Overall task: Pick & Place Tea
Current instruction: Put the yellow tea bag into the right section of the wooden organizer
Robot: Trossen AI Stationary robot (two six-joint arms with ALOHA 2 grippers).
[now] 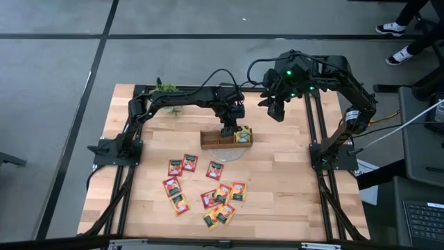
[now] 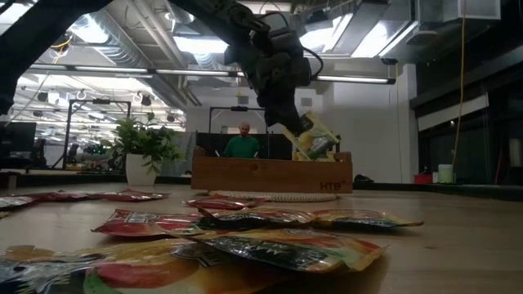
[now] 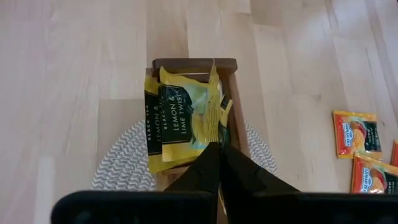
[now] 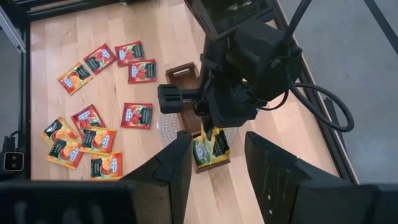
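From above, the left pincer (image 1: 229, 130) hung over the right-hand end of the wooden tray (image 1: 210, 142), its fingers pressed together on a yellow-green tea bag (image 1: 243, 135) going into that end compartment; the right pincer (image 1: 277, 107) waited raised beyond the tray, jaws parted and holding nothing. The remaining red and orange sachets (image 1: 206, 187) lay scattered flat on the tabletop (image 1: 291, 191) nearer the front edge, well apart from the tray. In the low view the left pincer (image 2: 296, 124) came down from above with the tea bag (image 2: 317, 139) tilted against the tray (image 2: 270, 173), a potted plant (image 2: 143, 147) stood to one side, and a person sat far off in a bright open room with ceiling lights. The left wrist view showed the closed fingers (image 3: 208, 165) pinching the lower edge of the lemon-and-lime tea bag (image 3: 186, 118), which overlapped others already in the compartment, over a round woven mat (image 3: 121, 165). To do this step well, I judged the bag should be lowered until it sat between the walls, then released and the arm lifted straight up, so the stack was not dragged out. The right wrist view looked past its own spread fingers (image 4: 177, 165) at the left arm, the tray (image 4: 180, 76) and the loose sachets (image 4: 93, 134) on pale wood planks.
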